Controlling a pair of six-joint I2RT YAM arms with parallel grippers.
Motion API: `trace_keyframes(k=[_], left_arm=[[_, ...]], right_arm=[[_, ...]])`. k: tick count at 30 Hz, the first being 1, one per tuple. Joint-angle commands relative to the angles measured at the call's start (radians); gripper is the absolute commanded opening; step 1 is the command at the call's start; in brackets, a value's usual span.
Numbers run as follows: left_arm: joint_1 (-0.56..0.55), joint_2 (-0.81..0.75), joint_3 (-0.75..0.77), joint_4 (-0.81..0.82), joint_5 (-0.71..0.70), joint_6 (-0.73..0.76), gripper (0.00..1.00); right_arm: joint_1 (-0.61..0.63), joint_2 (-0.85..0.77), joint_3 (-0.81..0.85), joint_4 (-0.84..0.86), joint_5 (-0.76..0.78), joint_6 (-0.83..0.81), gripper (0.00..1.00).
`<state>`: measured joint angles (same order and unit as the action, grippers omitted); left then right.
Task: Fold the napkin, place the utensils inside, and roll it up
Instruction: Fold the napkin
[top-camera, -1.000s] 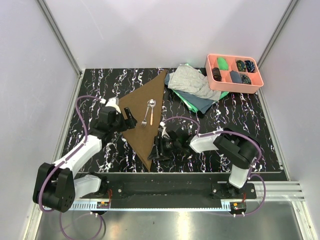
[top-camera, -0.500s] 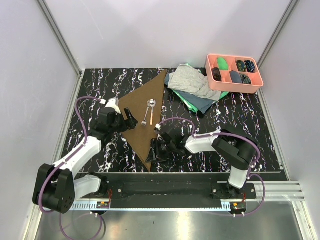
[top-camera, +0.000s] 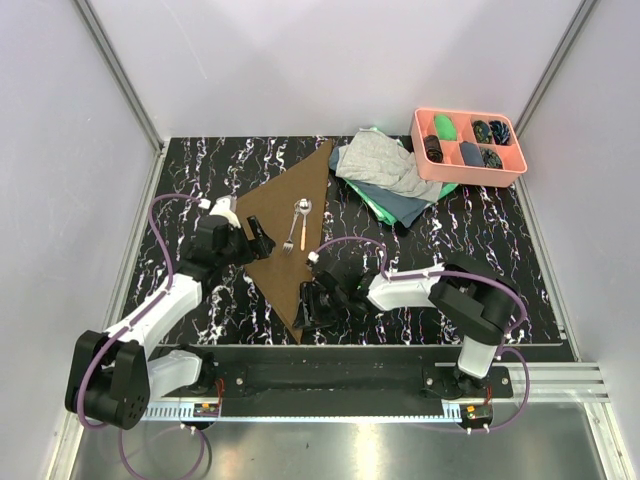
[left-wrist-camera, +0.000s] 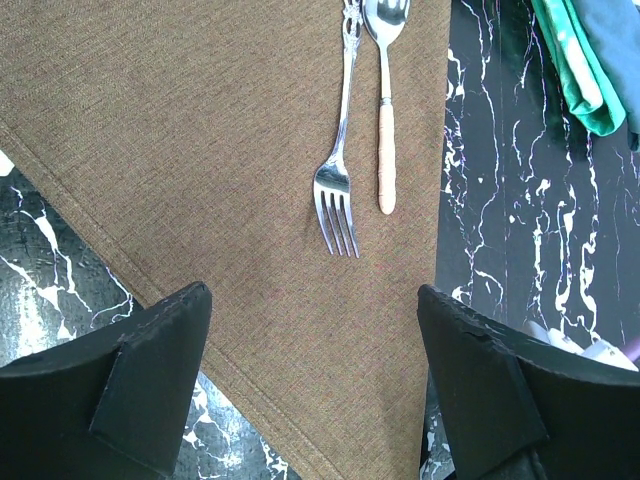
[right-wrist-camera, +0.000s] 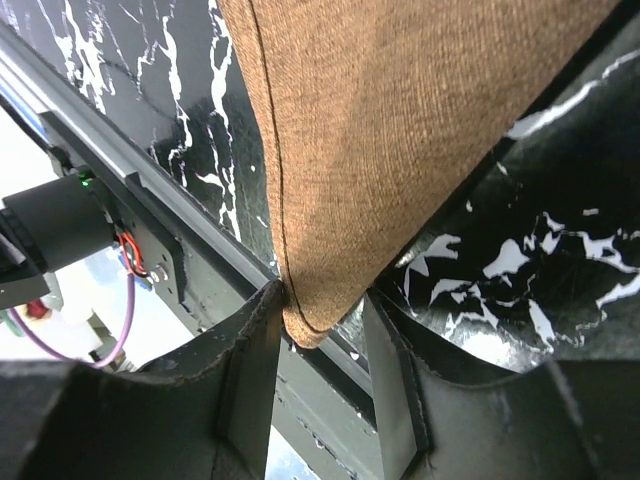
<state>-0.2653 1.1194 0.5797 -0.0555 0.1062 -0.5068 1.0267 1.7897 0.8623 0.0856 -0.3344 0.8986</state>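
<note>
Top external view shows you the brown napkin (top-camera: 288, 262) lying flat left of centre, folded into a triangle, with the utensils (top-camera: 298, 225) on it. The left gripper (left-wrist-camera: 315, 390) gapes wide above it. The right gripper (right-wrist-camera: 320, 305) straddles its near corner, but you cannot tell whether it pinches.

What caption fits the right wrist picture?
Right fingers straddle the napkin at its near corner, by the table edge.

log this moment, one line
napkin: folded triangle | fork, spoon: on napkin | left gripper: open over napkin | right gripper: straddling near corner
</note>
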Motion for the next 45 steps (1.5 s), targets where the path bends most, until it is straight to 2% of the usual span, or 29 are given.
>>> trace_keyframes(k=[1, 20, 23, 27, 28, 33, 35, 39, 45], left_arm=[[0.006, -0.020, -0.007, 0.052, 0.015, -0.004, 0.87], [0.011, -0.023, -0.004, 0.071, 0.018, -0.004, 0.87], [0.014, -0.020, -0.006, 0.075, 0.016, -0.007, 0.87], [0.015, -0.018, -0.007, 0.079, 0.021, -0.007, 0.87], [0.017, -0.018, -0.007, 0.080, 0.021, -0.009, 0.87], [0.018, -0.020, -0.011, 0.083, 0.021, -0.009, 0.87], [0.020, -0.024, -0.012, 0.085, 0.021, -0.012, 0.87], [0.024, -0.035, -0.012, 0.086, 0.021, -0.016, 0.87], [0.029, -0.052, 0.003, 0.074, 0.061, -0.039, 0.87]], right_arm=[[0.029, -0.006, 0.003, -0.150, 0.090, -0.020, 0.47], [0.035, 0.060, 0.061, -0.198, 0.075, -0.033, 0.38], [0.035, 0.068, 0.069, -0.204, 0.074, -0.038, 0.34], [0.036, 0.083, 0.080, -0.208, 0.057, -0.047, 0.24], [0.035, 0.085, 0.081, -0.210, 0.054, -0.053, 0.19], [0.038, 0.074, 0.090, -0.225, 0.038, -0.073, 0.09], [0.039, 0.059, 0.086, -0.230, 0.023, -0.073, 0.01], [0.042, 0.011, 0.084, -0.234, -0.012, -0.072, 0.00], [0.027, -0.052, 0.167, -0.242, -0.034, -0.063, 0.00]])
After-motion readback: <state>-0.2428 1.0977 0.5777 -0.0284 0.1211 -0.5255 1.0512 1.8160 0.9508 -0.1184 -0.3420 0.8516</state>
